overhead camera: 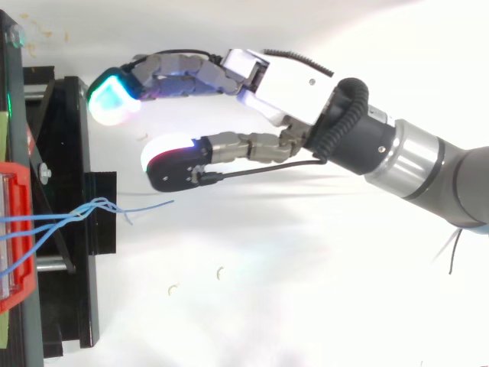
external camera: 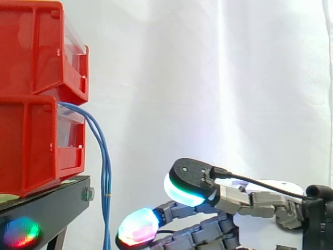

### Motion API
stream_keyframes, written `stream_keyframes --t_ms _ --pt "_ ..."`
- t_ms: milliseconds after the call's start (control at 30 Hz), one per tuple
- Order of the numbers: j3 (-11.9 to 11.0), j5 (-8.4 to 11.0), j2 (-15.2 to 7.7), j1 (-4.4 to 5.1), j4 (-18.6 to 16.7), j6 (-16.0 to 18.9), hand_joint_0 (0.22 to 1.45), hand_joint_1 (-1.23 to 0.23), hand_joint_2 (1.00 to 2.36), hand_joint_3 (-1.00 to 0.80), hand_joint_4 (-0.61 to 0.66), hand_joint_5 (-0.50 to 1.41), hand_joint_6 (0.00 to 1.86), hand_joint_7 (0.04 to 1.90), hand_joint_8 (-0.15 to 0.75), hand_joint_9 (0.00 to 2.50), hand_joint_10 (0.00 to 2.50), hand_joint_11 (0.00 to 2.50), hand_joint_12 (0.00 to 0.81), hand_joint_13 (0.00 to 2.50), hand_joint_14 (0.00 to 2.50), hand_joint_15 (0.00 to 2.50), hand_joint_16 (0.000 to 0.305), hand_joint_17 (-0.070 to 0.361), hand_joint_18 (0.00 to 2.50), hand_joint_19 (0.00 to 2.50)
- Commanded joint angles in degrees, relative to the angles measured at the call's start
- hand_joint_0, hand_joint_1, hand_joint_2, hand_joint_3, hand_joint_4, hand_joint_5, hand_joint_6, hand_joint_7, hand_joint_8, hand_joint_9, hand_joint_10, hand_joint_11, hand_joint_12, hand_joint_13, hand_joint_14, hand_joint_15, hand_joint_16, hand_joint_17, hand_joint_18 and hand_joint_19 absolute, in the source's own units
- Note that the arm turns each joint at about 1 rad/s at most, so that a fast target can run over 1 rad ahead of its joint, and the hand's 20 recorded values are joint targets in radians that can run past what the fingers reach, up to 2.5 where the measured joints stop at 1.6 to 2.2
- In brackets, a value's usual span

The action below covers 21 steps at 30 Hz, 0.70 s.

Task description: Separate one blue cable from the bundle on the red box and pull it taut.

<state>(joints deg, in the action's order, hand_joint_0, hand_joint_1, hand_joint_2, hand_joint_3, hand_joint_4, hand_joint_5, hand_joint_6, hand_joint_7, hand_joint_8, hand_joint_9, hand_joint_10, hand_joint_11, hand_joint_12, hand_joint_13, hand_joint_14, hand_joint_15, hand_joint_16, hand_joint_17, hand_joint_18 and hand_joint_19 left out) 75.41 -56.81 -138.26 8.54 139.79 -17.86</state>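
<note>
Several thin blue cables [external camera: 104, 156] come out of the lower red bin [external camera: 31, 148] and hang down past the black stand [external camera: 49, 200]. From above, the blue cables [overhead camera: 99, 206] fan out from the red bin [overhead camera: 17, 229], with loose ends pointing right. My hand [overhead camera: 294, 80] reaches in from the right, open and holding nothing, its fingers only gently bent. Its glowing fingertips [external camera: 138, 226] stop a short way right of the hanging cables, low down, without touching them. In the top view the hand lies beyond the cables, toward the upper edge.
A second red bin [external camera: 39, 47] is stacked on the lower one. A white curtain hangs behind. The black stand [overhead camera: 69, 138] runs along the left edge of the top view. A few small scraps [overhead camera: 220, 271] lie on the white floor.
</note>
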Motion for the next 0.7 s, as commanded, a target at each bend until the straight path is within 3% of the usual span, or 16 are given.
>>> stream_keyframes --t_ms 0,100,133,233,333,433,667 --pt "-1.85 -0.49 -0.61 0.34 0.83 -0.78 0.47 -0.61 1.0 -0.5 0.28 -0.18 0.5 0.74 0.32 0.56 0.0 0.18 0.372 0.3 0.0 0.09 0.061 0.137 0.17 0.03" --pt "-1.85 -0.58 -0.7 0.77 -0.4 -2.36 0.47 -0.61 1.0 -0.5 0.29 -0.17 0.5 0.75 0.321 0.56 0.0 0.18 0.375 0.31 0.0 0.1 0.061 0.137 0.18 0.04" --pt "-1.93 -0.49 -1.84 0.86 -1.71 -2.97 0.47 -0.61 1.0 -0.5 0.29 -0.17 0.5 0.75 0.321 0.56 0.0 0.18 0.375 0.31 0.0 0.1 0.061 0.137 0.19 0.04" --pt "-2.55 -0.93 -5.97 1.04 -5.67 -0.95 0.47 -0.61 1.0 -0.5 0.29 -0.17 0.5 0.74 0.32 0.57 0.0 0.18 0.374 0.32 0.0 0.11 0.06 0.136 0.2 0.04" --pt "-2.73 -1.2 -6.41 1.48 -7.95 0.19 0.47 -0.61 1.0 -0.5 0.29 -0.17 0.5 0.75 0.322 0.57 0.0 0.18 0.374 0.33 0.0 0.11 0.06 0.136 0.21 0.06" --pt "-3.69 -1.55 -6.41 1.74 -6.02 0.02 0.48 -0.61 1.0 -0.5 0.29 -0.17 0.5 0.75 0.32 0.57 0.01 0.2 0.374 0.33 0.0 0.11 0.06 0.136 0.22 0.06" --pt "-5.8 -1.81 -6.41 1.83 -5.23 -0.86 0.48 -0.6 1.0 -0.5 0.3 -0.17 0.5 0.77 0.323 0.58 0.0 0.2 0.377 0.35 0.0 0.13 0.06 0.134 0.24 0.09"
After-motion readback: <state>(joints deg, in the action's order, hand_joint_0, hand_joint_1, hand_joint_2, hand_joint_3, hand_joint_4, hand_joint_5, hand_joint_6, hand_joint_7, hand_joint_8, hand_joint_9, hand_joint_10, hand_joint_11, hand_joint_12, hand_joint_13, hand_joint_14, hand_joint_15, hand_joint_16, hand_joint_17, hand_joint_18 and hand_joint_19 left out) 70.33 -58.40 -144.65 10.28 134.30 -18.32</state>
